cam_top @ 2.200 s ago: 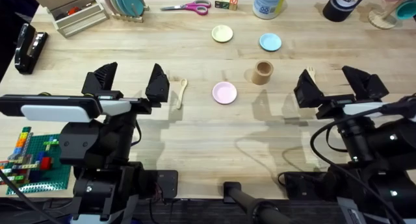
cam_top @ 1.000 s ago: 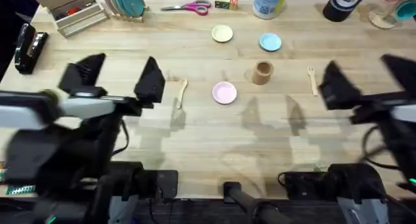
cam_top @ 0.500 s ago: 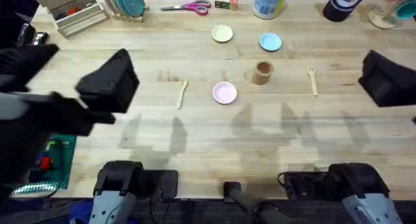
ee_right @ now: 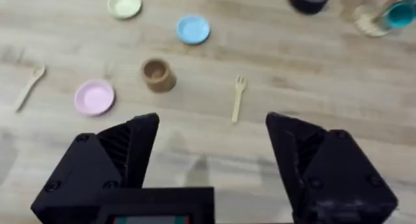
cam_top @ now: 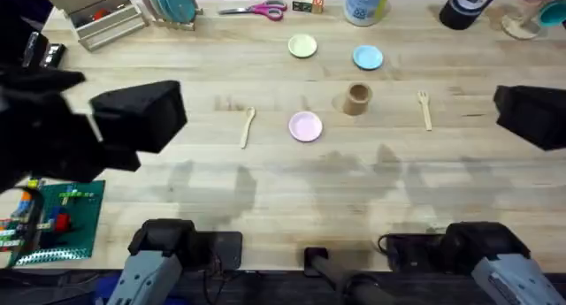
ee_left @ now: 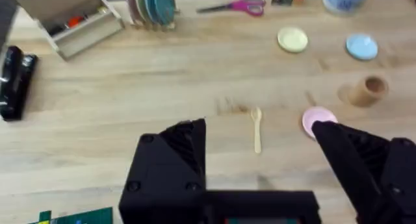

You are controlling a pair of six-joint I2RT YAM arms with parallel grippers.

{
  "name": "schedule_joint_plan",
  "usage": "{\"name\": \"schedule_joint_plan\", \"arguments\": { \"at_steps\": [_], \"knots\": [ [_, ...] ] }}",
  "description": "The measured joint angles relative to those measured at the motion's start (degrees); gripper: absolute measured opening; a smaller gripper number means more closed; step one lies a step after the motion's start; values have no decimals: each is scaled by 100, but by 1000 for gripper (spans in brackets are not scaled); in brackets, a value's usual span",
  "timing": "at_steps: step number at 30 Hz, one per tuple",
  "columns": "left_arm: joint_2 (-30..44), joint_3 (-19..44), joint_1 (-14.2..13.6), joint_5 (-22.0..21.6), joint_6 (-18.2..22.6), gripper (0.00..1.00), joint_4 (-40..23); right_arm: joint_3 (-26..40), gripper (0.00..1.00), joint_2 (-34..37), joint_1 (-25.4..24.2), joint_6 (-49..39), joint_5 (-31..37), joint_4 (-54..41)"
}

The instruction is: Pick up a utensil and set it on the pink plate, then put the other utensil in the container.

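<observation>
Wooden spoon (cam_top: pixel 248 125) mid-table: thin, light, stiff; pinch flat handle. Left gripper (ee_left: pixel 260 159), right gripper (ee_right: pixel 211 152) fingers apart, empty.

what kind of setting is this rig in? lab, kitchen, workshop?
Probably a lab or office test bench, not a kitchen. A pale wooden table carries staged props: a wooden spoon, small coloured plates such as the pink plate, plus scissors and a toy brick board at the edges.

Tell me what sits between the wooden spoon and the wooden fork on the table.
In the overhead view, the pink plate and the brown container lie between the spoon and the fork, the plate nearer the spoon. The rest is bare tabletop.
</observation>
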Motion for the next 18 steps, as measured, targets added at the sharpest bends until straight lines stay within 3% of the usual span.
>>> {"name": "schedule_joint_plan", "arguments": {
  "at_steps": [7,18],
  "knots": [
    [924,309,0,171,118,993,-600,495,996,777,0,-44,-167,-654],
    [1914,378,0,249,142,992,-597,945,995,1713,-11,-44,-293,-1255]
  ]
}}
